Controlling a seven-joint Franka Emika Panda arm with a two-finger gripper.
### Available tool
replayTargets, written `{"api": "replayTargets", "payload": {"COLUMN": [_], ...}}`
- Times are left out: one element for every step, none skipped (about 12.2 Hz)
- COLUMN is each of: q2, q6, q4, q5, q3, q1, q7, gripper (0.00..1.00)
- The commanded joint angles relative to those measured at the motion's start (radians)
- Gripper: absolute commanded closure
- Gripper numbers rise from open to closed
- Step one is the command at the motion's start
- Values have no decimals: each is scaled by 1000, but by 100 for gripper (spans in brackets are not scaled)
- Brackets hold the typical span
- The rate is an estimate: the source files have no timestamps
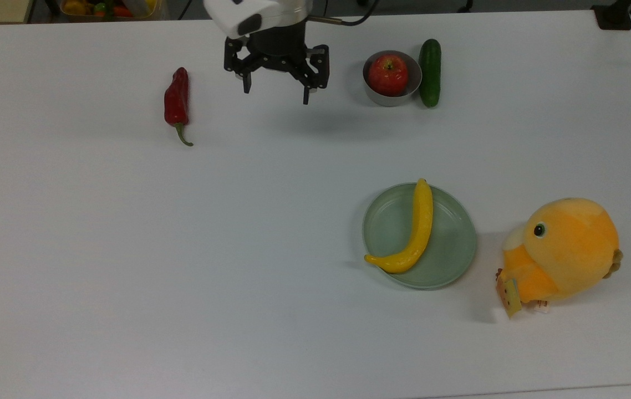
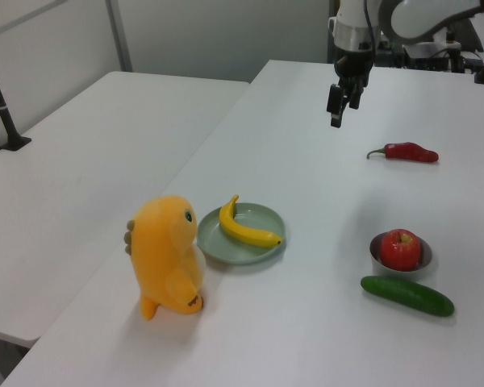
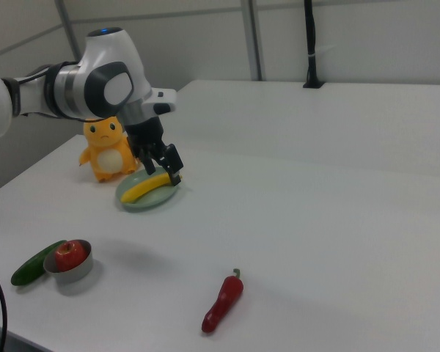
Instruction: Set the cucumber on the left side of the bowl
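Cucumber (image 1: 430,72) is free of the hand (image 1: 275,77), which hangs empty above the desk (image 1: 238,249), fingers spread, between chili pepper (image 1: 176,104) and bowl (image 1: 392,95). Top view: cucumber lies touching the bowl's right side, apple (image 1: 388,75) inside. Right view puts it on the bowl's left, where the hand crosses in front of the banana (image 3: 144,188).

— What's hidden here?
— In the right view, the bowl (image 3: 72,275) covers part of the cucumber (image 3: 31,267), and the gripper (image 3: 163,167) overlaps the banana (image 3: 143,188).
— Anything clipped?
— Top view's upper edge cuts the arm (image 1: 254,14).
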Motion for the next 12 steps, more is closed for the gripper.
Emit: {"api": "replayTargets", "payload": {"q2": [15,18,27,35,39,39,41,39,38,41,41,41], "q6": [-17,-17,-19,-17,-1,16,18,10,0,2,10,10], "q4": [14,12,11,11,12,11,11,6,3,5,5,5], "q5": [70,81,80,71,67,66,64,57,55,57,57,57], "q3": [-10,-17,-17,-17,-17,-17,-17,-17,-17,-17,-17,-17], "q1": [-24,-22,-19,-18,-18,-18,-18,-16,-19,-22,-22,-21], "q7": [-10,-13,-16,-21,-21,-21,-27,-88,-193,-234,-234,-236], "gripper": [0,0,0,0,0,0,0,0,0,0,0,0]}}
